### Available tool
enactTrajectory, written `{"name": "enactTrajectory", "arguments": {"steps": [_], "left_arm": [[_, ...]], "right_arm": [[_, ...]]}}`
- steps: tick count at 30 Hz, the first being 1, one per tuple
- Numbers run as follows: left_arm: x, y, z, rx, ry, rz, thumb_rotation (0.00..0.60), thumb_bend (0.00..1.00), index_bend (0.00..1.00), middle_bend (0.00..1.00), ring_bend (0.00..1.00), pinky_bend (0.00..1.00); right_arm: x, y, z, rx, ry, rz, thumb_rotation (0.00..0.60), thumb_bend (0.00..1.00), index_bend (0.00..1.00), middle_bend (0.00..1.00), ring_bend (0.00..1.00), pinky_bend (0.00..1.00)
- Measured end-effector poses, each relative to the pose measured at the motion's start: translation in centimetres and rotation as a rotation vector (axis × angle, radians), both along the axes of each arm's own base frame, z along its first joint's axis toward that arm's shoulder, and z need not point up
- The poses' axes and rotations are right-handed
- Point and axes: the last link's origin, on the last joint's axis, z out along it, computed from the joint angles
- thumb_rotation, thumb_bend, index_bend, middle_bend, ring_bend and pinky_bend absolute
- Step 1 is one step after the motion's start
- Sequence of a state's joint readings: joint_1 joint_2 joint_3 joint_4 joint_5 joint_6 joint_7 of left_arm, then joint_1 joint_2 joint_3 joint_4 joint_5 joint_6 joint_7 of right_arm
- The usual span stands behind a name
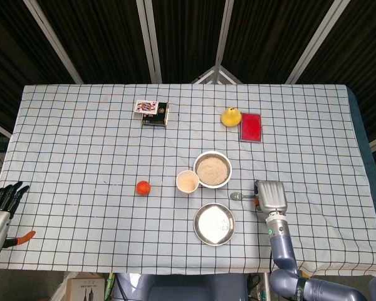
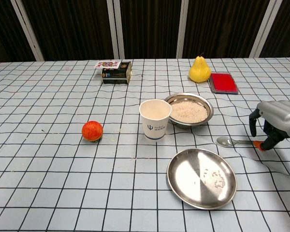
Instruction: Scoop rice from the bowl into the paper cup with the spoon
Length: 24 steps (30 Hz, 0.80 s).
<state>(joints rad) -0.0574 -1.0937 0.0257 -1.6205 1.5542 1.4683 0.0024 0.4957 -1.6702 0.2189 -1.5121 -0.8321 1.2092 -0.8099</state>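
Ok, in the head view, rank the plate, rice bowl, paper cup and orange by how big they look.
Largest to smallest:
1. Plate
2. Rice bowl, close to the plate; too near in apparent size to be sure
3. Paper cup
4. Orange

table (image 1: 69, 144), checked cloth | bowl (image 1: 212, 169) | cup (image 1: 187, 182) | spoon (image 1: 241, 196) | plate (image 1: 214, 224) | pear (image 1: 230, 116)

- I see the bench (image 2: 48, 183) in a white cloth with a black grid
- white paper cup (image 2: 155, 120) with a blue logo
- steel bowl (image 2: 189, 109) of pale rice
- yellow pear (image 2: 199, 70), red case (image 2: 223, 82), orange ball (image 2: 92, 130)
- my right hand (image 2: 275, 123) is grey with black fingers (image 2: 253, 125)
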Motion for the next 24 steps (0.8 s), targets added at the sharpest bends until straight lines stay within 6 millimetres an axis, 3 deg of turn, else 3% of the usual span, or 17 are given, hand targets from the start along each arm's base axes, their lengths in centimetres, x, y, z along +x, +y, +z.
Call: {"name": "enactTrajectory", "arguments": {"steps": [24], "left_arm": [[0.0,0.0,-0.1,0.0,0.002,0.003,0.6,0.0,0.0,0.0,0.0,0.0]], "right_arm": [[-1.2,-0.2,-0.3,0.002,0.007,-0.034,0.6,0.41,0.55,0.97,1.0,1.0]]}}
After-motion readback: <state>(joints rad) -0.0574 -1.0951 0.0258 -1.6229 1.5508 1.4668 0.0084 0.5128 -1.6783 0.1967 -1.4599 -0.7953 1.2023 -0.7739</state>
